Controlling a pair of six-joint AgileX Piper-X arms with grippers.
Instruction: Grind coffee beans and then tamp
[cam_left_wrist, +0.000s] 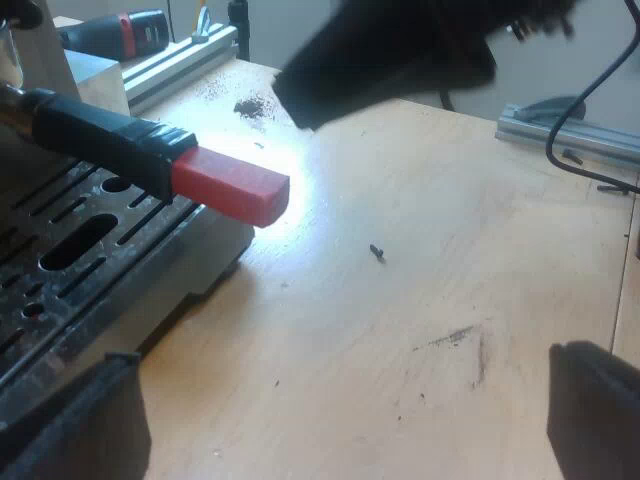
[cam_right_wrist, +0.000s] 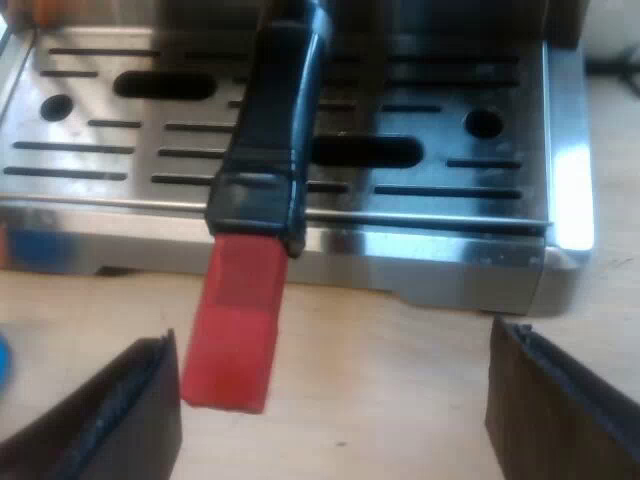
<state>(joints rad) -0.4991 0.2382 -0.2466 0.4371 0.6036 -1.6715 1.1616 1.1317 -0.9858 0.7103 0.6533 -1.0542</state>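
Red-tipped handle (cam_right_wrist: 258, 210) ahead of right tool (cam_right_wrist: 330, 415), nearer one finger | right tool and left tool (cam_left_wrist: 335, 420) released | risk: off-centre closing shoves handle sideways

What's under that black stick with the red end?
Under the black part of the handle sits the machine's slotted metal tray. Under the red end is the wooden table. The handle covers the tray slots right below it.
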